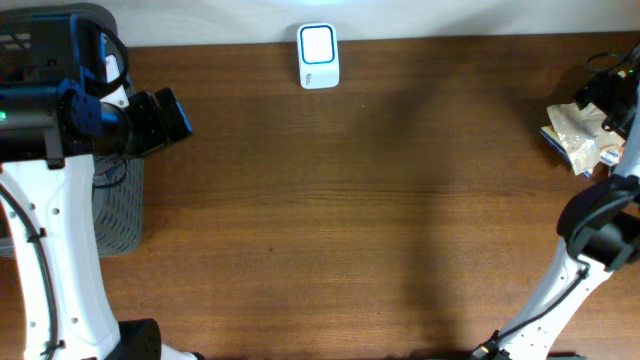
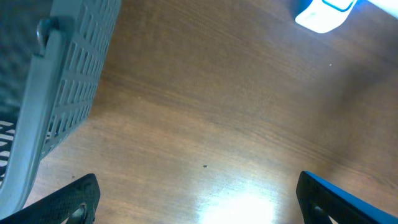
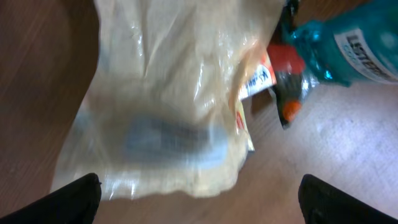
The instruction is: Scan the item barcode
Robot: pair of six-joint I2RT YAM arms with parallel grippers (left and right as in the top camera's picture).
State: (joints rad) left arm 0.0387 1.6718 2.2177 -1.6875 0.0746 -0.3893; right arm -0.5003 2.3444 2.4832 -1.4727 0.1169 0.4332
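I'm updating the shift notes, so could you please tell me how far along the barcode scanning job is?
Done: nothing visible; the scanner stands alone at the far edge of the table. In hand: the right gripper hovers open over the plastic bag, gripping nothing; the left gripper is open beside the basket. Left: grasp an item, carry it to the scanner and show its barcode.

The middle of the table [image 1: 350, 220] is bare, but a grey basket [image 1: 120, 212] sits at the left edge, a white scanner [image 1: 318, 56] at the back, and a pile of packets [image 1: 577, 136] at the right.
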